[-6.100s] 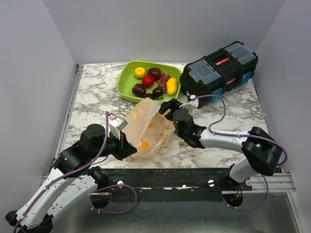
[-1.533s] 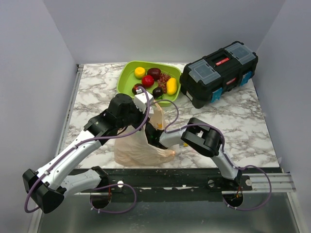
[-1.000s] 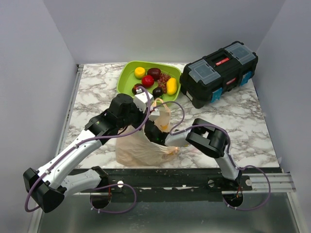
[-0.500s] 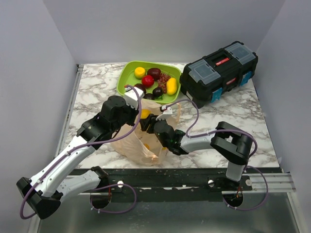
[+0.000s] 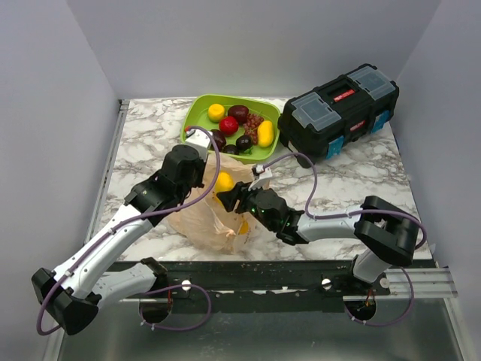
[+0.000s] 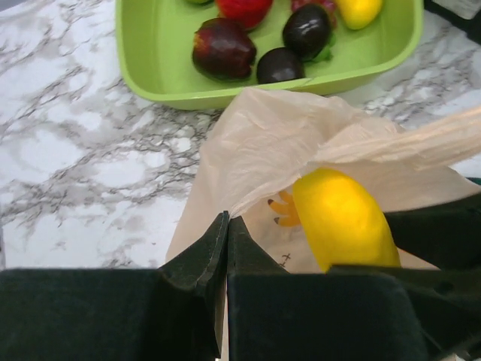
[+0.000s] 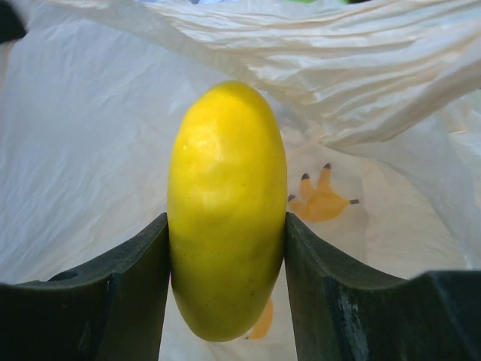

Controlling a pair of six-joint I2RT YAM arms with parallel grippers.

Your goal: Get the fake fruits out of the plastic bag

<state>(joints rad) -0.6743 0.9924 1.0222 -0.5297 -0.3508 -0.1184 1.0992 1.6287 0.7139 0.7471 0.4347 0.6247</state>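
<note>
Meanwhile, an egg-shaped glossy yellow fake fruit (image 7: 225,180) is clamped at the mouth of the thin, crinkly pale-orange plastic bag (image 6: 278,143).
At left, the left gripper (image 6: 227,226) pinches a fold of the bag's edge, fingers pressed together; the bag lies on the marble-patterned table (image 5: 150,143), just near of the lime-green plastic tray (image 5: 197,120) holding other toy fruits (image 5: 229,125). The right gripper (image 7: 226,226) squeezes the yellow fruit between both fingers. A black plastic toolbox (image 5: 338,105) stands far right.

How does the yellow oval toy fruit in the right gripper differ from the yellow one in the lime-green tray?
The held yellow fruit is clamped in the right gripper; the tray's yellow fruit lies loose. The held one sits at the mouth of the pale-orange plastic bag; the other in the lime-green tray. Both are glossy yellow ovals.
</note>
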